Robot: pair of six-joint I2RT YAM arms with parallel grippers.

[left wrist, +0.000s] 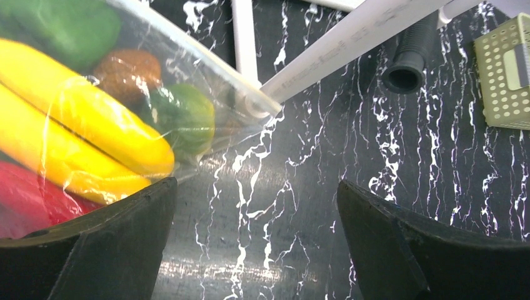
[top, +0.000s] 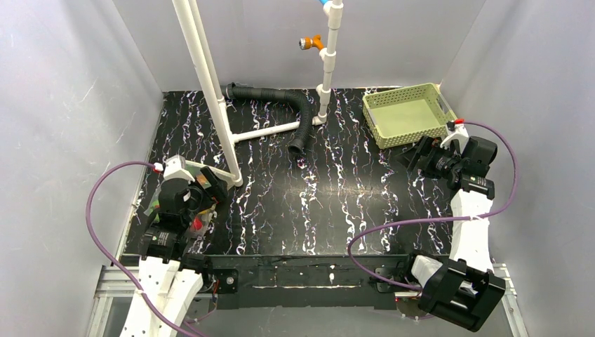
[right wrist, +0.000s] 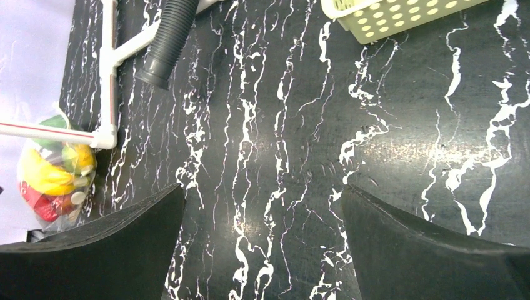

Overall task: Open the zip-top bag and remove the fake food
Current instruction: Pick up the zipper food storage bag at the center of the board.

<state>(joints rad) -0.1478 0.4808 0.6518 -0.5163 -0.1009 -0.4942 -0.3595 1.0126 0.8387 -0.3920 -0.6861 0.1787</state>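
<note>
- The left end effector (left wrist: pixel 256 215) gapes fully open and holds nothing, just beside the zip-top bag (left wrist: pixel 206 75) at the table's (top: pixel 316 203) near-left.
- Fake food (left wrist: pixel 94 125) lies inside the bag: yellow banana, green pepper, red piece.
- The right end effector (right wrist: pixel 262 215) is spread wide and empty, near the green basket (top: pixel 407 116) at far right.

Bag (left wrist: pixel 187 69): clear thin plastic film, crinkly, glossy, throws glare streaks. Food (left wrist: pixel 94 125) inside: smooth, shiny moulded plastic; the brown piece looks duller and pitted. Table (top: pixel 337 189): black marble-print sheet with white veins, smooth, semi-gloss, soft light hotspots. Basket (top: pixel 419 135): pale green perforated plastic, matt. Hose (top: pixel 281 95): black ribbed plastic or rubber, matt. Pipes (top: pixel 210 84): white smooth plastic, slight sheen. Left fingers (left wrist: pixel 94 250): black, matt, fine grainy texture, rough at the edges. Cables (top: pixel 428 220): smooth purple jacket. Walls (top: pixel 63 105): grey, matt, lightly scuffed. Rail (top: pixel 112 277) at near edge: bare metal.
</note>
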